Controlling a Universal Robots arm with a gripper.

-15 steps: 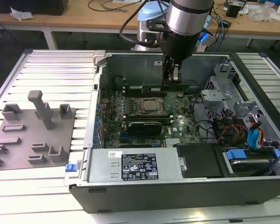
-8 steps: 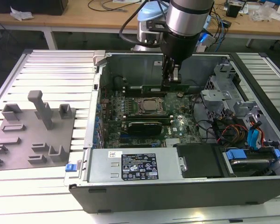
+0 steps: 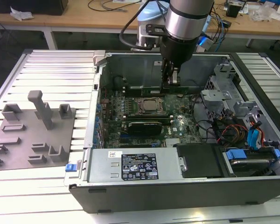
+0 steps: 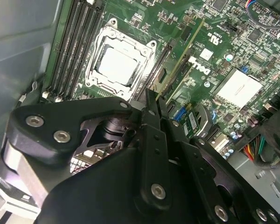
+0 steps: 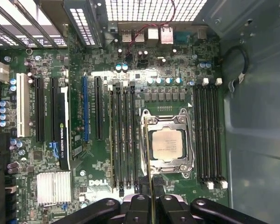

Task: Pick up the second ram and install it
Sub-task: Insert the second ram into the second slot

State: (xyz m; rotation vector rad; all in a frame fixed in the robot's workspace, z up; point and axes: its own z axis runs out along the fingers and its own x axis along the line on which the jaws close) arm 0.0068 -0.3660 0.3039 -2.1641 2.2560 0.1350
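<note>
My gripper (image 3: 171, 80) is down inside the open computer case and shut on the second ram (image 3: 187, 87), a narrow green stick held level on its long edge. In the first wrist view the second ram (image 5: 151, 186) shows edge-on as a thin line between the black fingers (image 5: 138, 206), lined up along the memory slots (image 5: 126, 140) beside the CPU socket (image 5: 167, 142). In the second wrist view the second ram (image 4: 179, 51) runs out from the gripper (image 4: 149, 100) over the motherboard (image 4: 252, 51). I cannot tell whether it touches a slot.
Another green stick (image 4: 178, 80) stands in a slot near the socket. A black card (image 3: 142, 126) sits on the near side of the socket, with cables and drive bays (image 3: 242, 130) on the exterior view's right. A grey fixture plate (image 3: 32, 135) lies outside the case, on the exterior view's left.
</note>
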